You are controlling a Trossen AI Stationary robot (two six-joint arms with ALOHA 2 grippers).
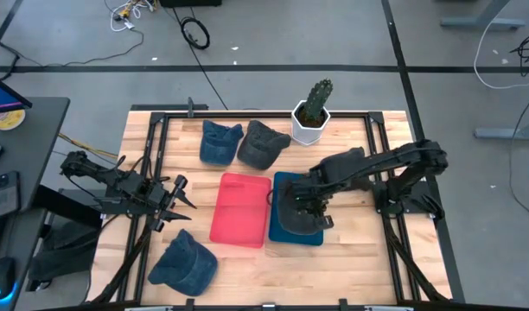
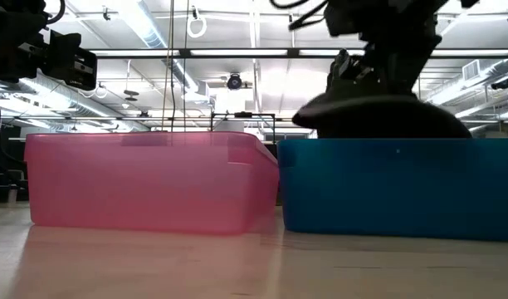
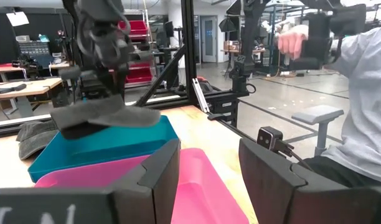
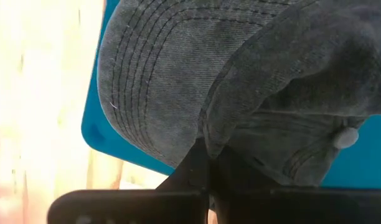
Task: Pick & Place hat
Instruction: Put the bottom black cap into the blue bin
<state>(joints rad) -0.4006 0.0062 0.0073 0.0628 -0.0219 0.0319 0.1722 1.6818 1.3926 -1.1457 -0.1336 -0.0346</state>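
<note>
1. The right gripper (image 1: 306, 207) has its fingers pressed together on the fabric of a dark grey hat (image 4: 240, 81), pinching it at the fold where brim meets crown.
2. The hat hangs directly beneath those fingers, over the blue bin (image 1: 282, 226); in the low view its underside (image 2: 387, 116) sits at the level of the bin's rim (image 2: 395, 145), and whether it touches the bin cannot be told.
3. The hat's stitched brim extends away from the fingertips, out over one edge of the blue bin (image 4: 97, 134).
4. The left gripper (image 1: 180, 200) holds nothing; its fingers (image 3: 159, 171) stand spread apart, with a clear gap between them.
5. Beyond those spread fingers lies the pink bin (image 3: 203, 186), and past it the blue bin with the held hat (image 3: 103, 115) above it.
6. Four other hats lie on the table (image 1: 351, 250): two (image 1: 219, 142) (image 1: 263, 144) near a potted cactus (image 1: 314, 108), one (image 1: 183, 264) near the left gripper, one partly under the right arm.
</note>
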